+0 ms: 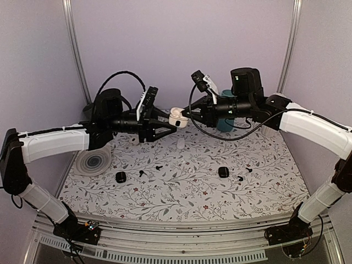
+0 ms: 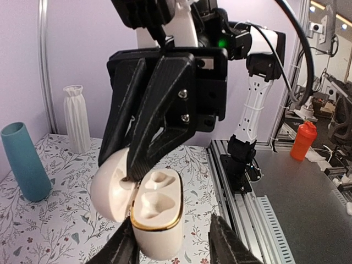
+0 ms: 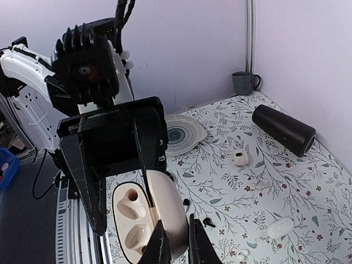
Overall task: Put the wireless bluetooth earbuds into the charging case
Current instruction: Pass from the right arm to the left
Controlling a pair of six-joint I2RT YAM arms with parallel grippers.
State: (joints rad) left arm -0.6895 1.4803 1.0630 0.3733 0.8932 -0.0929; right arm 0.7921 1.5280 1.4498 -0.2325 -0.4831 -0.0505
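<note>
Four black earbuds (image 1: 159,166) lie loose on the flowered table (image 1: 181,192): two left of centre and two right of centre. All of them are well apart from the charging case (image 2: 157,206), which is held up off the cloth toward the back.

We note the case is white with a gold rim. Its lid (image 2: 107,195) is swung open and both sockets are empty. We see no bud in either gripper.

The left gripper (image 2: 171,231) is open around the case body, one finger on each side. The right gripper (image 3: 177,236) reaches in from the opposite side with its fingers nearly closed, their tips at the lid's edge by the hinge. The lid wall is caught between them.

On the cloth we log:
- two small black cases (image 1: 120,176), one near each pair of buds
- a small white case (image 1: 181,144) below the grippers
- a grey ringed plate (image 1: 93,163) at the left edge

Along the back stand a teal vase (image 2: 22,162) and a white ribbed vase (image 2: 77,118). A grey mug (image 3: 245,82) sits in the corner, with a black cylinder (image 3: 283,129) lying on its side nearby.
</note>
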